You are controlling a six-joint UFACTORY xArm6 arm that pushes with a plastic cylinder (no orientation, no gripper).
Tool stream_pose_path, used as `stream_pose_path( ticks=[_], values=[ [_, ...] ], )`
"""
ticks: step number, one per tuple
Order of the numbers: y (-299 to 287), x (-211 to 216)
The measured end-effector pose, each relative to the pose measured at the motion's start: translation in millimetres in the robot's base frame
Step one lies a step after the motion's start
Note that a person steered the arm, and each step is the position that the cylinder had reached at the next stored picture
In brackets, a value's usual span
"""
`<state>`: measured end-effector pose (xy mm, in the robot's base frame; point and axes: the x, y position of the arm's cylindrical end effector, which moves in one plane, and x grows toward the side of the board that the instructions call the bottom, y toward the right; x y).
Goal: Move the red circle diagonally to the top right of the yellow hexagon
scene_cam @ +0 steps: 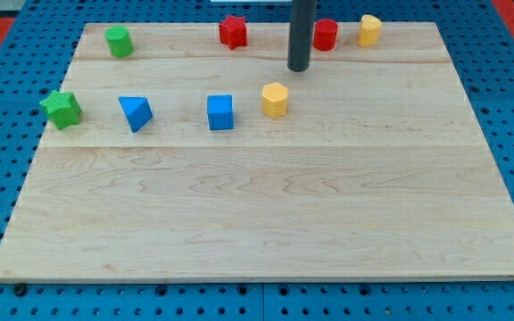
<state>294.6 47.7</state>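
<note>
Right now my tip (299,68) sits on the wooden board (266,223) near the view's top, at the end of the dark rod that drops in from the top edge. No gripper on this arm, so nothing opens, closes or holds; the rod ends bare.

And the red circle (326,35) is just to the view's right of the rod, a little higher up the view than the tip, near it but with a sliver of board showing between them. Just beyond it to the right stands a yellow block (369,30) with a rounded top, close beside the red circle, the two not touching.

Down and to the left of the tip, the yellow hexagon (275,99) stands alone in the middle row, apart from the tip. So the red circle lies up and to the right of the hexagon.

Along that same row, moving left: a blue cube (220,112), a blue triangle (136,112), and a green star (61,109) near the board's left edge.

Up top, a red star (233,31) sits left of the rod, and a green cylinder (119,41) farther left again.
</note>
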Motion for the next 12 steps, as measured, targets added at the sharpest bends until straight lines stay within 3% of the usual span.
stream_pose_path(
  ticks=[1,2,3,5,12],
  values=[
    [-10.7,-65.1],
    [14.2,-100.9],
    [47.0,-101.9],
    [43.8,-68.0],
    [44.5,-76.7]
  ],
)
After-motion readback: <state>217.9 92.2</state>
